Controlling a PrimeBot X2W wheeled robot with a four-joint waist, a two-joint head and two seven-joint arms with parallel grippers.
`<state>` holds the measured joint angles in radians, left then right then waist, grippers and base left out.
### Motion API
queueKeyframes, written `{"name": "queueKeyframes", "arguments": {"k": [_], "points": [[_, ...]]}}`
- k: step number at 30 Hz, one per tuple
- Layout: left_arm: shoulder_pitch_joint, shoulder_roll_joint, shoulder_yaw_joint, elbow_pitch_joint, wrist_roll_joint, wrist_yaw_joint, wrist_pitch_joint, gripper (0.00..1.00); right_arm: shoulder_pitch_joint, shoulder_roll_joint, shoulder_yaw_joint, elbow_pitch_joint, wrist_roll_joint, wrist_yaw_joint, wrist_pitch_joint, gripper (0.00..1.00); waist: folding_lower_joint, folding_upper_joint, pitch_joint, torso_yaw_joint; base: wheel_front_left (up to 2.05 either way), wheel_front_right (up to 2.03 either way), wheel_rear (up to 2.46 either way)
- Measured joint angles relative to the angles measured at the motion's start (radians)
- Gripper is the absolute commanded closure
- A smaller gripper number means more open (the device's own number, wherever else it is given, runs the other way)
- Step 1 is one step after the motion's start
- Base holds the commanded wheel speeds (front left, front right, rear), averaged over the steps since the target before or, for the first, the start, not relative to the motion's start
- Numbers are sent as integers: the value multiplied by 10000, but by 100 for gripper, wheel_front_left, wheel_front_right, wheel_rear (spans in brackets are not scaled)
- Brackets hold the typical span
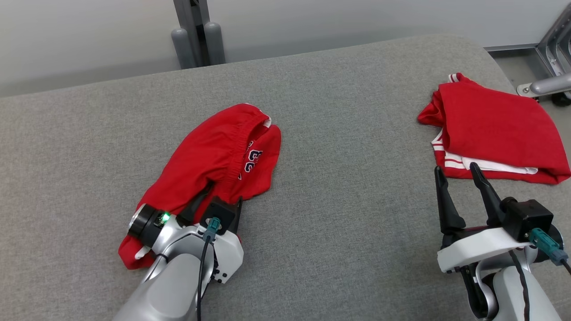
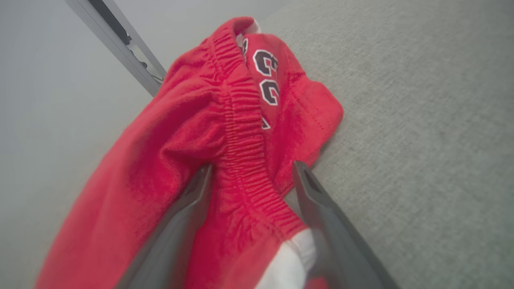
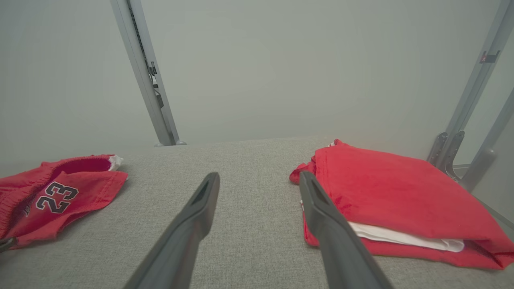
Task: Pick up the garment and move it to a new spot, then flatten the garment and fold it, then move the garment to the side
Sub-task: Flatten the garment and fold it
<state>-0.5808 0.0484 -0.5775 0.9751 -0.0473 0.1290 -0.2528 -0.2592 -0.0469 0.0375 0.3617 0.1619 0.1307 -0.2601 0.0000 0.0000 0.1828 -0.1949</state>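
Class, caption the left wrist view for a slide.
The left gripper, fingers open, straddles the elastic waistband of the red garment on the grey cushion.

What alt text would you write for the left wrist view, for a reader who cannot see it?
The left end effector, open, straddles the elastic waistband of crumpled red shorts printed with 23. The shorts lie on a grey fabric surface, with a metal post behind.

Garment (image 1: 209, 156) lies left on the table (image 1: 339, 214), folded clothes (image 1: 495, 129) right.
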Motion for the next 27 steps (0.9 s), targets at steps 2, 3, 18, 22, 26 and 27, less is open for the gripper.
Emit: {"name": "queueKeyframes", "arguments": {"k": [2, 3, 18, 22, 26, 27], "points": [[-77, -6, 8, 278, -176, 128, 8, 19, 1, 2, 8, 25, 54, 0, -2, 0, 0, 0, -29, -12, 0, 0, 0], [-92, -2, 42, 416, -336, 161, 63, 93, 1, 2, 13, 40, 54, 0, 0, 0, 0, 0, -51, -12, 0, 0, 0], [55, 10, 585, -1557, -3156, -949, -73, 100, 98, 6, 297, 221, 242, 0, -2, 0, 0, 0, -660, 130, 0, 0, 0], [101, 10, 715, -2362, -4126, -1346, -77, 100, 178, 12, 357, 257, 316, 0, -2, 0, 0, 0, -761, 95, 0, 0, 0], [383, 2, 871, -3574, -5931, -1641, -86, 100, 177, 12, 384, 251, 422, 0, -2, 0, 0, 1, -801, -9, 0, 0, 0], [414, 2, 917, -3925, -6472, -1693, -86, 100, 172, 12, 384, 236, 443, 0, -2, 0, 0, 0, -785, -29, 0, 0, 0]]}}
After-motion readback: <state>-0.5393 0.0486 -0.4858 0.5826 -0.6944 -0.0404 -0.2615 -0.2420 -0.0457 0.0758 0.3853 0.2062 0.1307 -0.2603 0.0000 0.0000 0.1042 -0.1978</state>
